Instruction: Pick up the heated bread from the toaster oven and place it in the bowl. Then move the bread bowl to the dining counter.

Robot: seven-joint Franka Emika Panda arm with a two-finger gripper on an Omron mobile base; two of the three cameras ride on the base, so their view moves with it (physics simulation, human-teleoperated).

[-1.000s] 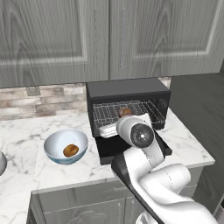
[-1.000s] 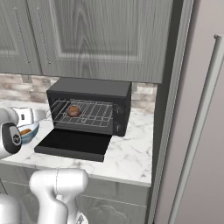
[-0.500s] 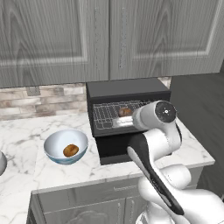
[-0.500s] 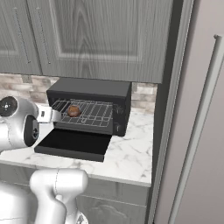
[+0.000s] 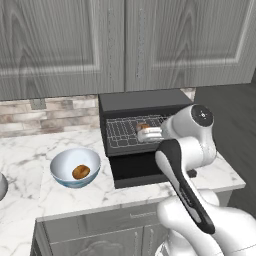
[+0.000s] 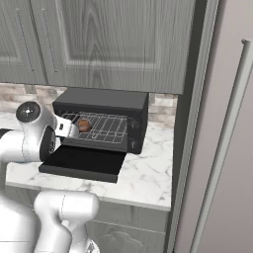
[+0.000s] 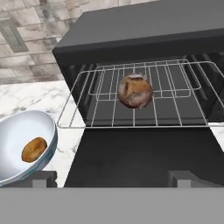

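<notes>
- While the robot's jaws gape wide and empty before the black boxy toaster oven [image 7: 144,35], the dark mottled bread lump [image 7: 135,91] sits on its silver wire rack [image 7: 175,109].
- Pale blue-white glossy bowl [image 7: 13,135] holds a golden-brown roll [image 7: 33,148] on the marble bench [image 5: 30,150].

marble counter [image 5: 30,155], bowl [image 5: 75,167], toaster oven [image 5: 140,102]

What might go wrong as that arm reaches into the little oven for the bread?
The bread is a round lump on a wire rack, so the open gripper might nudge it deeper instead of catching it. The fingers could snag the wires. The bowl already holds a roll, leaving less room.
</notes>
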